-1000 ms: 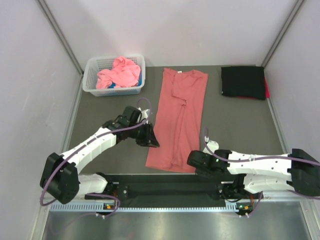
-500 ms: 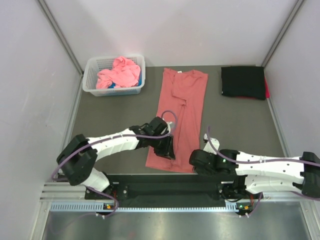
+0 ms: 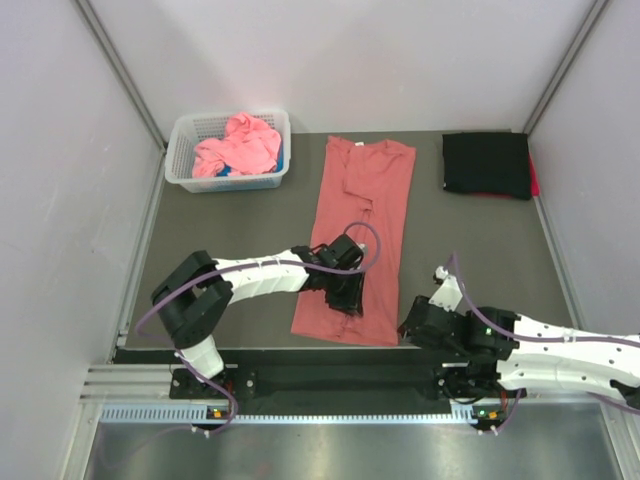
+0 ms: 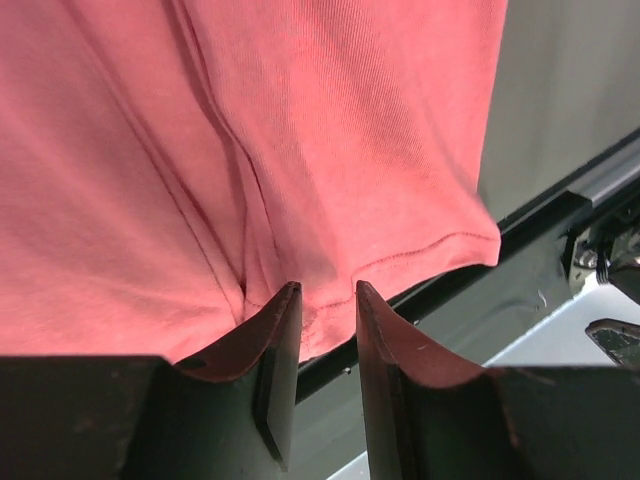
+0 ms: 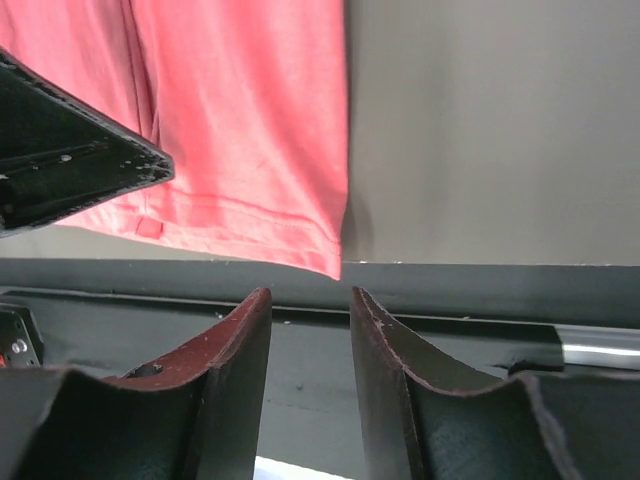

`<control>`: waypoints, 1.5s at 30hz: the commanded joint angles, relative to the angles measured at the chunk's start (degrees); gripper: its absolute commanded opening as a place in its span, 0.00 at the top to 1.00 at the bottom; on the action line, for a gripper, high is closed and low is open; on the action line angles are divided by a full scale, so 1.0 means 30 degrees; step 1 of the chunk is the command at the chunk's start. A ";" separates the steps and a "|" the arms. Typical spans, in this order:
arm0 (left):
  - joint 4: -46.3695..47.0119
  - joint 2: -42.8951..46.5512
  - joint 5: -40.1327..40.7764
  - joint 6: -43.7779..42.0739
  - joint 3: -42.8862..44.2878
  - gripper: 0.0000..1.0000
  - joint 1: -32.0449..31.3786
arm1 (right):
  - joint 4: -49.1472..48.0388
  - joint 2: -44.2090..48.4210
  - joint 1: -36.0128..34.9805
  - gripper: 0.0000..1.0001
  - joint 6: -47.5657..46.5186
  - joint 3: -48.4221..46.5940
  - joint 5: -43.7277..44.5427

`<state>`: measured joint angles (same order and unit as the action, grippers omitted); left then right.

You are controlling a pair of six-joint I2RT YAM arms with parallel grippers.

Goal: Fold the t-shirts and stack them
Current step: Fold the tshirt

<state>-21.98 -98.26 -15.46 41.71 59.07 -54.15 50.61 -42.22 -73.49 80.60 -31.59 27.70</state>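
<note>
A salmon-red t-shirt [image 3: 362, 225], folded lengthwise into a long strip, lies in the middle of the table. My left gripper [image 3: 352, 300] is over its near end, open and empty. In the left wrist view [image 4: 327, 292] the jaws stand apart just above the shirt's near hem [image 4: 400, 255]. My right gripper [image 3: 410, 332] is open and empty beside the shirt's near right corner. That corner [image 5: 325, 255] lies just ahead of the right gripper [image 5: 310, 296]. A folded black t-shirt [image 3: 487, 163] lies at the back right. Pink t-shirts [image 3: 238, 143] are bunched in the basket.
The white lattice basket [image 3: 181, 172] stands at the back left. A red edge [image 3: 534, 182] shows under the black shirt. The black rail of the table's near edge [image 3: 330, 355] runs right below the shirt's hem and shows in the right wrist view [image 5: 480, 285].
My left arm has swung right from beside the shirt's left edge onto its near end. My right arm has risen a little beside the shirt's near right corner.
</note>
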 commanded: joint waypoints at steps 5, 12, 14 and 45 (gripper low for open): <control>-0.1871 0.0555 0.2487 -0.0282 0.1638 0.66 -0.0611 | 0.0269 0.0713 -0.0316 0.61 0.0234 0.0131 0.1429; -0.2167 0.0058 0.2782 -0.0253 0.1171 0.66 -0.0787 | 0.0005 0.0567 -0.0345 0.61 0.0322 0.0337 0.1312; -0.1758 0.0028 0.2491 -0.0135 0.0820 0.66 -0.0817 | 0.0005 0.0537 -0.0346 0.61 0.0322 0.0278 0.1400; -0.0409 0.2489 0.1581 0.2940 -0.1141 1.00 -0.0349 | -0.0375 0.0655 -0.0316 0.61 0.0088 0.0335 0.1810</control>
<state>-25.76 -93.76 -9.85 47.16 57.98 -55.96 51.77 -40.14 -73.49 81.17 -30.37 30.98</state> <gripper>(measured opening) 0.012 0.395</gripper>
